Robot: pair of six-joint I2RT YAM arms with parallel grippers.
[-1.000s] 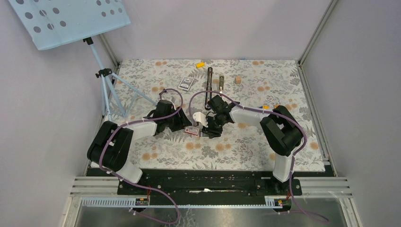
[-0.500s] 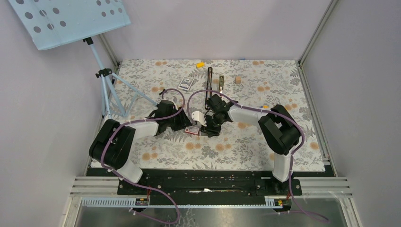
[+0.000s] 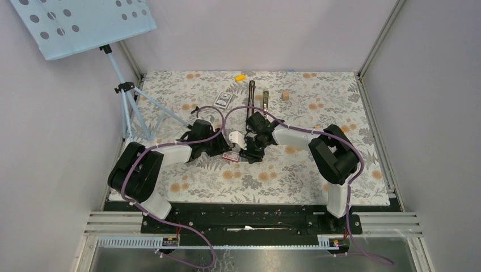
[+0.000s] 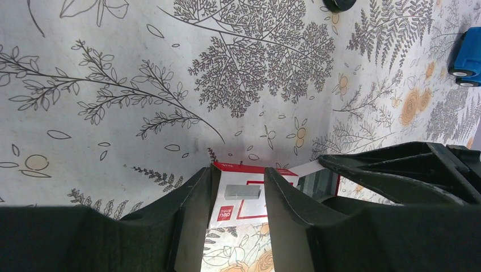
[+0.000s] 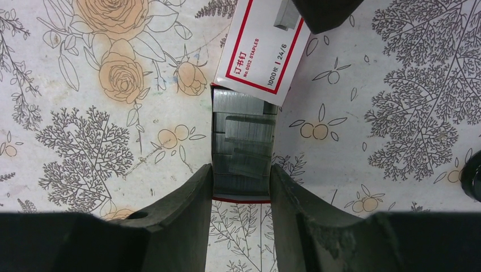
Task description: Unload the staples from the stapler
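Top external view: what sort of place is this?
Probably a robot test cell in a lab: the left arm and right arm mounted on a metal rail, a walled-in table with floral cover, and a tripod holding a perforated panel.

Left arm [image 3: 170,153] and right arm [image 3: 295,136] meet, fingers [image 4: 193,226] low.

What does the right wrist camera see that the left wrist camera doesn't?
Only the right wrist camera shows most of the open tray packed with grey staple strips, held between the right gripper fingers. Only the left wrist camera shows a blue thing at the far right edge. Both show the red-and-white box sleeve and the flowery cloth.
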